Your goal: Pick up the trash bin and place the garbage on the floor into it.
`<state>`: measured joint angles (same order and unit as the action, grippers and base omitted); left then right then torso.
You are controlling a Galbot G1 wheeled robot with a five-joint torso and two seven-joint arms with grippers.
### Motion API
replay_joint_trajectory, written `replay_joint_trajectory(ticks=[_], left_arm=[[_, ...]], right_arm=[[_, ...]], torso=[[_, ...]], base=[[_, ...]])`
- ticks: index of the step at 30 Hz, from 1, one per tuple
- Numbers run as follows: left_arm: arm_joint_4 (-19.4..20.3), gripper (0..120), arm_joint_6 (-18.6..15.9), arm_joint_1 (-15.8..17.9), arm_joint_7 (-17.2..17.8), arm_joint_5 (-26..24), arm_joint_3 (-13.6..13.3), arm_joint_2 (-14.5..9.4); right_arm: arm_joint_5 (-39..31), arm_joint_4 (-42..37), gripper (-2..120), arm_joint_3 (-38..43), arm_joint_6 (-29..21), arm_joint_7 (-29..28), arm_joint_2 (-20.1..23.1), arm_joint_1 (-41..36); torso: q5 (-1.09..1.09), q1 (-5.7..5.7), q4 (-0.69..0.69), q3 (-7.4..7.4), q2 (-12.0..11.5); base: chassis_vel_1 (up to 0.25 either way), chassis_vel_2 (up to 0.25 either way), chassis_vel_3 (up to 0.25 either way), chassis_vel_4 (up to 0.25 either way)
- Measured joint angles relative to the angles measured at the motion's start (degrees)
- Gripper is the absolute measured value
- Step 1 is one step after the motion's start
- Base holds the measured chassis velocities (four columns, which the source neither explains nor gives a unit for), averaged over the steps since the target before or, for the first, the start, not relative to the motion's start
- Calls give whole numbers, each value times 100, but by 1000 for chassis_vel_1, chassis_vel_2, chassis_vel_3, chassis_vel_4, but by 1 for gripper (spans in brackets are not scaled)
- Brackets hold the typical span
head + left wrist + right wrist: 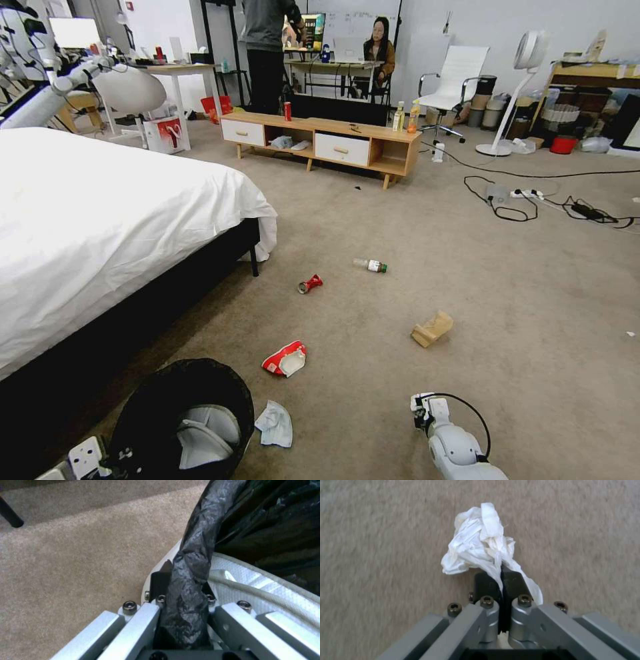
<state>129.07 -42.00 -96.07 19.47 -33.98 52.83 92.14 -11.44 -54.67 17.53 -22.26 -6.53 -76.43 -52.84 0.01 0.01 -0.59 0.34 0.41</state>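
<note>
Trash bin (183, 417) sits nearest of all, just ahead of the left gripper (181, 580), whose pads are clamped tight on the bag-covered rim; the mouth opens upward with a slight lean, so the bin's long axis runs roughly vertical. The right gripper (501, 578), off to the other side and low over the carpet (467, 267), has its pads pinched nearly together on a crumpled white tissue (480, 542), which bunches out beyond the tips. Another tissue (274, 424) lies flat just beside the bin, on the side facing the right gripper. Farther out from both grippers lie 4 more pieces: a red-and-white packet (285, 358), a tan paper bag (432, 329), then a crushed red can (310, 284) and a small clear bottle (370, 265), the bottle lying on its side with its green cap pointing away from the bed (100, 220). My worry is the rim hold: only thin plastic and a narrow lip sit between the pads, so the bag could slide and the bin tip. The tissue, gripped by a thin fold, could also tear loose or miss the mouth.
</note>
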Motion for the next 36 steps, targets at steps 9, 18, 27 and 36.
replay_joint_trajectory(ticks=[9,18,27,36], left_arm=[[-27,2,1,33,-1,25,-33,0],[34,2,1,-3,-1,34,-65,0],[141,2,-6,-41,0,6,-130,0],[323,2,-10,19,172,-574,-177,-188]], right_arm=[[-82,-456,0,-13,-82,-11,152,-324],[-262,-1212,0,-10,-117,-36,412,-783],[-1223,-2975,0,210,-165,-136,1289,-1608],[-1850,-4930,0,465,183,-140,2128,-2188]], torso=[[-1,0,-5,1,-2],[0,0,-1,1,-2],[-1,0,-5,0,-2],[-1,0,-3,0,-2]], base=[[0,0,0,0],[0,0,0,0],[0,0,0,0],[0,0,0,0]])
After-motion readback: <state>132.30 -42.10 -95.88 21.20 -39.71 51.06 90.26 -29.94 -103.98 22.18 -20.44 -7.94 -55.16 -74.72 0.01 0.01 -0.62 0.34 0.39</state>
